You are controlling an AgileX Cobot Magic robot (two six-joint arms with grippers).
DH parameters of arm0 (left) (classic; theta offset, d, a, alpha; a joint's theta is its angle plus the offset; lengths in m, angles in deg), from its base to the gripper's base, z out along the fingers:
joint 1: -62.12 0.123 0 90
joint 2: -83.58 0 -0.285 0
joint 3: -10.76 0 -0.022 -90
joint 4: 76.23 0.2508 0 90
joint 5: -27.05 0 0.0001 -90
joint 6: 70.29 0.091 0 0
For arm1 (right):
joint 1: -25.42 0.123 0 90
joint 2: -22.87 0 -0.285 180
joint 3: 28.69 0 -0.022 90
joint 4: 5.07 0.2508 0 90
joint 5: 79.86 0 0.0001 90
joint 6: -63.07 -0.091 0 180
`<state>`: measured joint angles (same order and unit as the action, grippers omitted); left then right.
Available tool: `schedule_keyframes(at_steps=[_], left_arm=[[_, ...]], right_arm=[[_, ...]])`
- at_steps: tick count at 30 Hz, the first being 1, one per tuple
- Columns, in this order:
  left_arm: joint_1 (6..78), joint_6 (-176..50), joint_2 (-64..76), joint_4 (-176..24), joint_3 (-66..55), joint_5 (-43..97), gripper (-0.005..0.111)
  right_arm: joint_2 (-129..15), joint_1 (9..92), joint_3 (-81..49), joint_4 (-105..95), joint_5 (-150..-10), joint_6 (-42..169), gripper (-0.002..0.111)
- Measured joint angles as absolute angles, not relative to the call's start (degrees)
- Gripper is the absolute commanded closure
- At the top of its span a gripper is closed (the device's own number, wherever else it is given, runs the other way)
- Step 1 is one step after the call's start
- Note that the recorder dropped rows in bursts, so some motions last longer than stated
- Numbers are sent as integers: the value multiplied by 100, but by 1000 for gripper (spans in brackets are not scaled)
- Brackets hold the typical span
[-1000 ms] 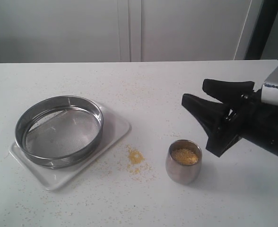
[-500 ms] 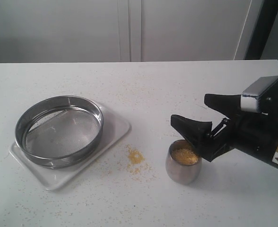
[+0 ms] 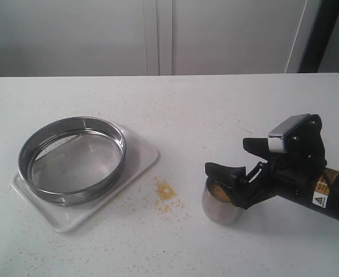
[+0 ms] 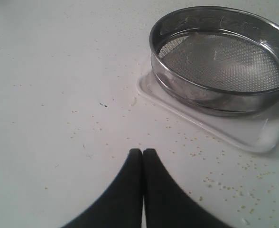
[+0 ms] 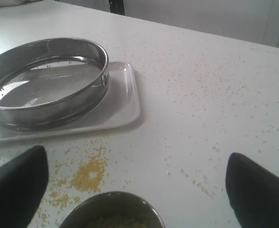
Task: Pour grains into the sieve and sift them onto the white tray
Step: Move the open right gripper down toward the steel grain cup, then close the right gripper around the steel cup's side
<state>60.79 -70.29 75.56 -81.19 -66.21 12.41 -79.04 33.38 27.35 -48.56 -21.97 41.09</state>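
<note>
Lab-like room: white table (image 3: 215, 104), cabinet doors (image 3: 227, 34)

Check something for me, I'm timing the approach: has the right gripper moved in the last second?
Yes. The right gripper has dropped and shifted left toward the steel cup, which stayed put; its open jaws now hover near the cup's rim.

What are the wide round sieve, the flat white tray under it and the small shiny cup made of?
The wide round sieve looks like steel: a shiny grey ring over fine woven wire mesh. The flat rectangular white tray seems plastic or glazed ceramic; its smooth, slightly glossy look leaves that open. The small rounded cup looks like polished steel, judging by its bright reflections.
</note>
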Motion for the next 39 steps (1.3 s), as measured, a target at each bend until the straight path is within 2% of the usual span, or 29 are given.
schedule_keyframes(at_steps=[18, 39], left_arm=[[6079, -7029, 7556, -8119, -6621, 1241, 107], [6079, -7029, 7556, -8119, -6621, 1241, 107]], right_arm=[[-9103, 3456, 2388, -4819, -1834, 4890, 15], [-8968, 3456, 2166, -4797, -1584, 5060, 15]])
